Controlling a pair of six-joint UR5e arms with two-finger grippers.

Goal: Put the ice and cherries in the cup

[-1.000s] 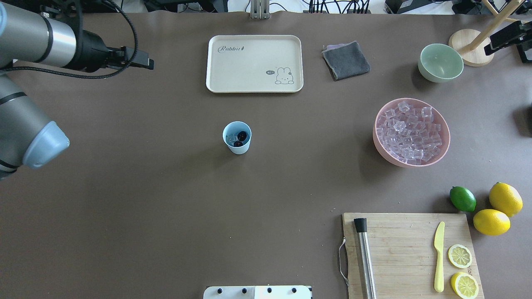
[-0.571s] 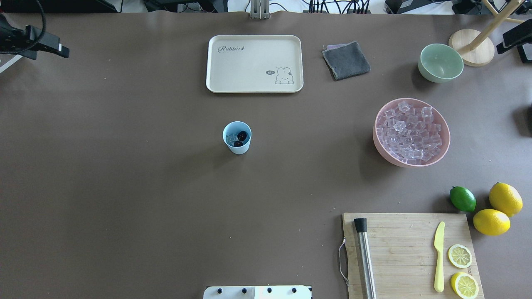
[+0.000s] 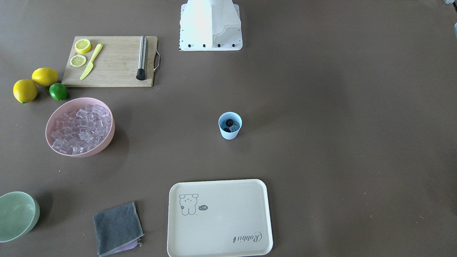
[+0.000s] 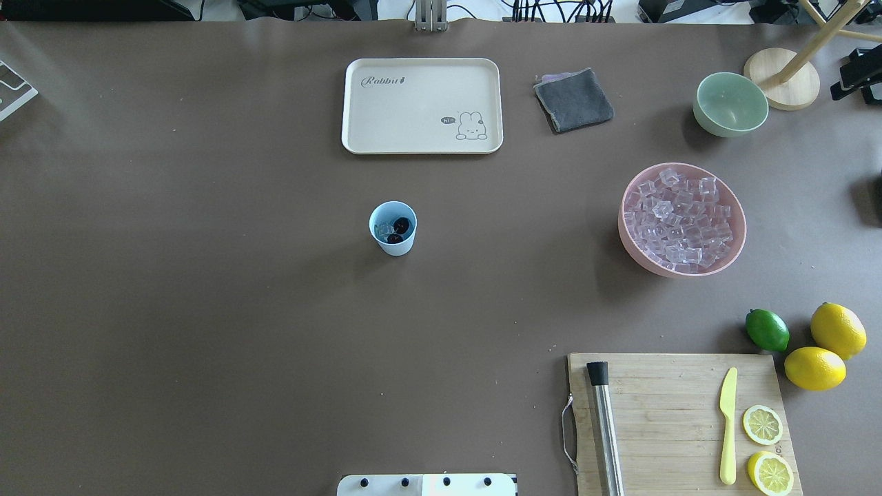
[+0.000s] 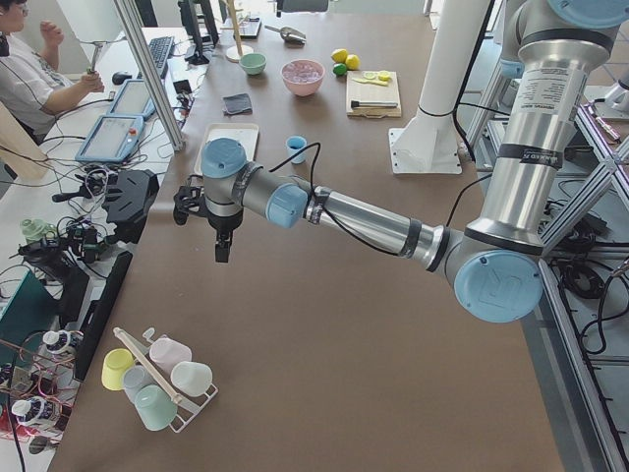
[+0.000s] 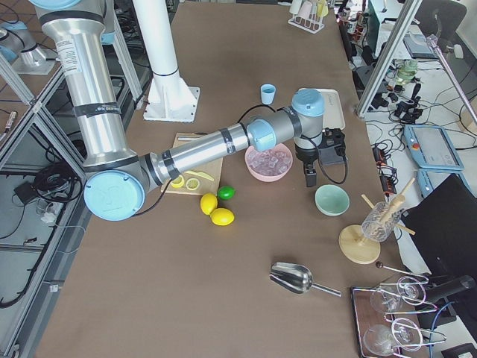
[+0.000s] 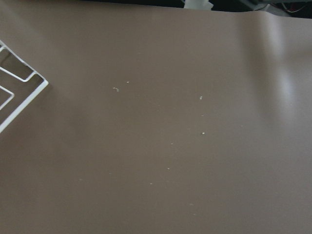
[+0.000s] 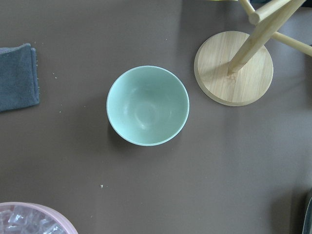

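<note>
I see the cup point(image 4: 396, 248) standing up straight near the middle of the surface point(image 4: 207, 310). Nothing is touching it. Inside it are the two dark cherries point(image 4: 402, 224), side by side. Some clear ice point(image 4: 381, 229) sits in there too, on the left of the cherries.

More ice point(image 4: 682, 224) fills the pink bowl point(image 4: 637, 256) on the right, well apart from the cup. A cream tray point(image 4: 420, 103) lies on the far side of the cup.

My left tool point(image 5: 222, 256) hangs over the left end of the surface and points down. It is far from the cup. I cannot tell if it is wide or narrow.

My right tool point(image 6: 310, 182) hangs on the far right, between the pink bowl and the green bowl point(image 8: 146, 107). Its camera looks straight down on the green bowl. I cannot tell how wide this tool is either.
</note>
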